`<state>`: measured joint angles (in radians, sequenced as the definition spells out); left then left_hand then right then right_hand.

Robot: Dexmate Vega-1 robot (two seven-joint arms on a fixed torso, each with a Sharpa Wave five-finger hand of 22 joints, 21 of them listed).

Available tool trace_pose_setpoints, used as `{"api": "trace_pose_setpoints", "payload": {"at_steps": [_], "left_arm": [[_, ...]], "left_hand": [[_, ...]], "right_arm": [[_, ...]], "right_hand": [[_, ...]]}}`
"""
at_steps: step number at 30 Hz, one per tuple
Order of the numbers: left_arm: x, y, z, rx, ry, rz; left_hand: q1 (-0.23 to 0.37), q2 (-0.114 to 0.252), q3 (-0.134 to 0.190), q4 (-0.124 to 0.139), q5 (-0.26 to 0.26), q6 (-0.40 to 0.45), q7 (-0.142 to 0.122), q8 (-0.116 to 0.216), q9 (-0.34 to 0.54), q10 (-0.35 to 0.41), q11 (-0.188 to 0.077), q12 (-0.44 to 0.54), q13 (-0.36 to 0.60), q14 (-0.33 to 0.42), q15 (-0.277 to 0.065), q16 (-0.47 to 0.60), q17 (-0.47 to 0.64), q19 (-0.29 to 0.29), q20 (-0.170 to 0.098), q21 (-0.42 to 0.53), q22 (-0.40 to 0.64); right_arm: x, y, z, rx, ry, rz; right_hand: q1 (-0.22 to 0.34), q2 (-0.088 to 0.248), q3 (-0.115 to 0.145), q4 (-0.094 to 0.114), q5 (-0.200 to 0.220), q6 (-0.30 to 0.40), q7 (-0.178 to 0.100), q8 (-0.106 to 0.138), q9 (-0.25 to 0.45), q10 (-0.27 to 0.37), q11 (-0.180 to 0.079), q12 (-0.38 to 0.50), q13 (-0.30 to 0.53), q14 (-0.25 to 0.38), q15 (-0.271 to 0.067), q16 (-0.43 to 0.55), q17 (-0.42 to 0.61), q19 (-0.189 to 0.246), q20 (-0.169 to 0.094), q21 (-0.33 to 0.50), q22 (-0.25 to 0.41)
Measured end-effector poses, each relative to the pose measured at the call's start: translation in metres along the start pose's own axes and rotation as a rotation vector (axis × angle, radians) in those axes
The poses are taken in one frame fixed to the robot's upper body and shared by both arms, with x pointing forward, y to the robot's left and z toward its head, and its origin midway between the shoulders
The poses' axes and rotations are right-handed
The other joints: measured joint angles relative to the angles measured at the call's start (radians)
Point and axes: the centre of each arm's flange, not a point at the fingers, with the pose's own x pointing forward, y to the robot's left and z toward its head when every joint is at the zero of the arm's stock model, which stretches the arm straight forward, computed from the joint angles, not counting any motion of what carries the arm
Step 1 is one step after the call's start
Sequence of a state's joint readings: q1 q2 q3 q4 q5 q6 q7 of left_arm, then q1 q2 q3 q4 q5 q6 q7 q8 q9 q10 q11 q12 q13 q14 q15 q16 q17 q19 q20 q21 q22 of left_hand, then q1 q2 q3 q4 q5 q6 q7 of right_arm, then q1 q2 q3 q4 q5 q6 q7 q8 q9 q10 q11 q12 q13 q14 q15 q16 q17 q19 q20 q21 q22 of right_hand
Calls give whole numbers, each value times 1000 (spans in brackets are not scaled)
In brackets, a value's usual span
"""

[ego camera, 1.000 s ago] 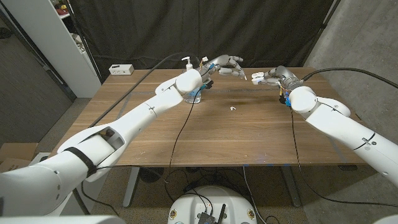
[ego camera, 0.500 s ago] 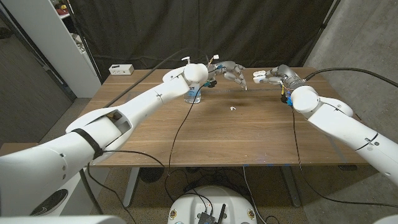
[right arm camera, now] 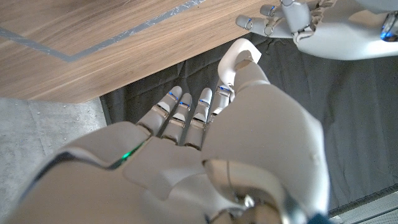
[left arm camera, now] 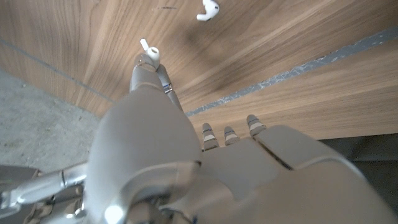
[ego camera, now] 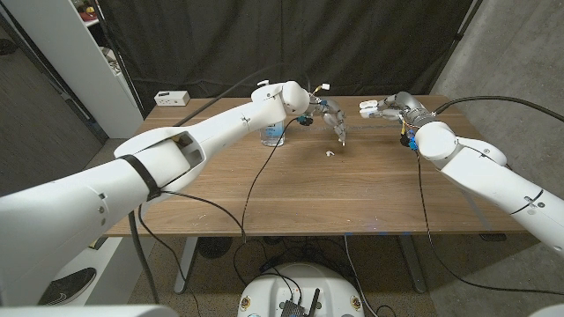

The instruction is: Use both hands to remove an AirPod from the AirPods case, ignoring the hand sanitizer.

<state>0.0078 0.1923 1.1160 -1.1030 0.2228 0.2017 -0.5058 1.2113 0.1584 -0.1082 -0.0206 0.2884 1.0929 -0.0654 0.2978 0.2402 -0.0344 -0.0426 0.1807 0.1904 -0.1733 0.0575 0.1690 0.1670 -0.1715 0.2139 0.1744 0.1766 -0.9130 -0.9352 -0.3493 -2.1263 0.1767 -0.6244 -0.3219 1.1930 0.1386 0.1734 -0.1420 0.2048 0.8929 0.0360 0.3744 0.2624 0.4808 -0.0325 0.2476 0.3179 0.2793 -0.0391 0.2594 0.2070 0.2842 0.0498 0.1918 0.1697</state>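
step: AirPod out, one lies mid-table [ego camera: 329, 153] | right hand [ego camera: 385, 108] holds the open AirPods case [ego camera: 366, 108] | left hand [ego camera: 334, 118] pinches another AirPod [left arm camera: 149, 52] | next: you set it down near the first

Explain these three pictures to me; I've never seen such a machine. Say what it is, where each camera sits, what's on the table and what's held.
It is a white two-armed robot with humanlike hands, standing at a brown wooden table. The wide picture comes from a camera on its head, looking down. The other two come from cameras on its wrists, looking along the palm of each hand, so they appear turned. On the table lie a small white AirPod and a clear hand sanitizer bottle, partly behind the left arm. The right hand holds the small white AirPods case. The left hand points down and seems to pinch a second AirPod.
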Motion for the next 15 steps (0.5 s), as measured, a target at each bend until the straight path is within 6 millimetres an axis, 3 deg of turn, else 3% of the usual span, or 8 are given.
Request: {"api": "trace_pose_setpoints", "payload": {"at_steps": [15], "left_arm": [[14, -16, 8, 137, 109, -69]], "left_hand": [[-11, 11, 0, 0, -4, -17, -17, -8, 0, -1, -6, 6, -9, 2, 2, 9, 0, 0, 0, 8, 0]], "right_arm": [[-4, -2, -3, 7, 1, 14]], "right_hand": [[-3, 2, 0, 0, 0, 0, 0, -3, 0, -5, -4, 0, 0, 0, 0, 0, 0, 0, 0, 0, 0]]}}
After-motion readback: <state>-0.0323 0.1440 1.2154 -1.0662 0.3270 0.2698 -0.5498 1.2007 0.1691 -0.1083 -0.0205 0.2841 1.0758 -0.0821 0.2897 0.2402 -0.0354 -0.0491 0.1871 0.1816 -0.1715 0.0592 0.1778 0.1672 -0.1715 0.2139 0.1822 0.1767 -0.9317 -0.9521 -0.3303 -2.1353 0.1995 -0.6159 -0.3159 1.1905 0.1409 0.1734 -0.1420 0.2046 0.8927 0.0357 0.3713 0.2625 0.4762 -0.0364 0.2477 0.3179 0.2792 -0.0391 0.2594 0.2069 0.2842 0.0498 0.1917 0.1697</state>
